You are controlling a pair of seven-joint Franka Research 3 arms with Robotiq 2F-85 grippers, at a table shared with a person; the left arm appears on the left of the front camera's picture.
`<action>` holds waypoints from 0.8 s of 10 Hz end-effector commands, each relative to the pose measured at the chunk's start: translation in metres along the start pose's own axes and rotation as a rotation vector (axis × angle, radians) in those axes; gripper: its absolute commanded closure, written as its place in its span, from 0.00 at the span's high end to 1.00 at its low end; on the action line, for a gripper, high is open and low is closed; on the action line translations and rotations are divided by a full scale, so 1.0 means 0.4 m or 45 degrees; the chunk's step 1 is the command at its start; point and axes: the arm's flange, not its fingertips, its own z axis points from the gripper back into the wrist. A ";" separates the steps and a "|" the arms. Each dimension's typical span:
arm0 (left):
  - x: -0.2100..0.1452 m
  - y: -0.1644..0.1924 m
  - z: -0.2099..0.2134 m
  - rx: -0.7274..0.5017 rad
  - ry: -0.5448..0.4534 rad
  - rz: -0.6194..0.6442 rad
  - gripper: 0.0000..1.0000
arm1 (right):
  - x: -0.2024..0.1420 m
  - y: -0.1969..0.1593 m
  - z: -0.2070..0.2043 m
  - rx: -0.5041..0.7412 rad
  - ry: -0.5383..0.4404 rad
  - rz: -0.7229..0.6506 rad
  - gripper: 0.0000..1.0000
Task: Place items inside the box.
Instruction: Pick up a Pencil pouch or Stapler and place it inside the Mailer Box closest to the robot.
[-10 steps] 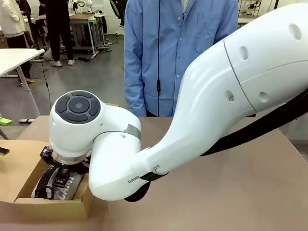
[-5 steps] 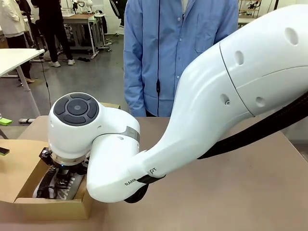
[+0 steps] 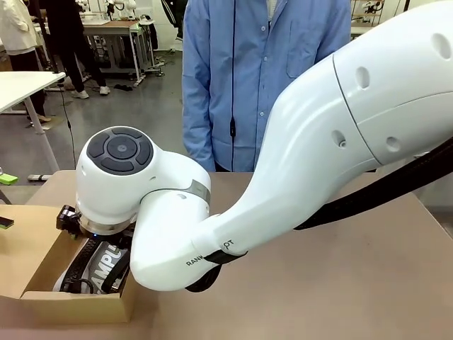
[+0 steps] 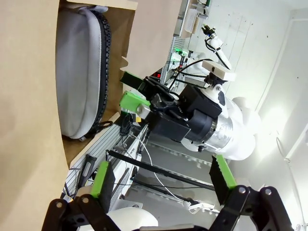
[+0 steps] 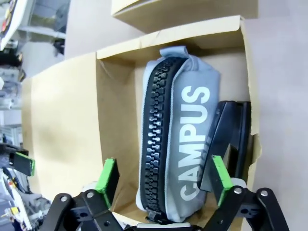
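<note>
The box [image 5: 115, 62] is largely filled by the grey pencil case [image 5: 178, 144] and black stapler [image 5: 231, 130]; a bare strip is left along the other wall. The opening is overhung by the right arm [image 3: 212, 212].

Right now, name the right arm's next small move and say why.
Probably lift the right pincer straight up, clear of the box. Its jaws stand open above the grey case, which lies inside the box beside a black stapler, so nothing seems left to hold there.
</note>
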 end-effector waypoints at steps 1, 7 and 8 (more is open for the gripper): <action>-0.014 0.002 0.001 0.004 0.018 -0.023 1.00 | 0.005 -0.017 0.022 0.037 0.017 0.010 1.00; -0.014 0.002 0.001 0.004 0.018 -0.023 1.00 | 0.250 -0.291 0.411 0.124 0.288 0.194 1.00; -0.014 0.002 0.001 0.004 0.018 -0.023 1.00 | 0.282 -0.352 0.461 0.160 0.382 0.147 1.00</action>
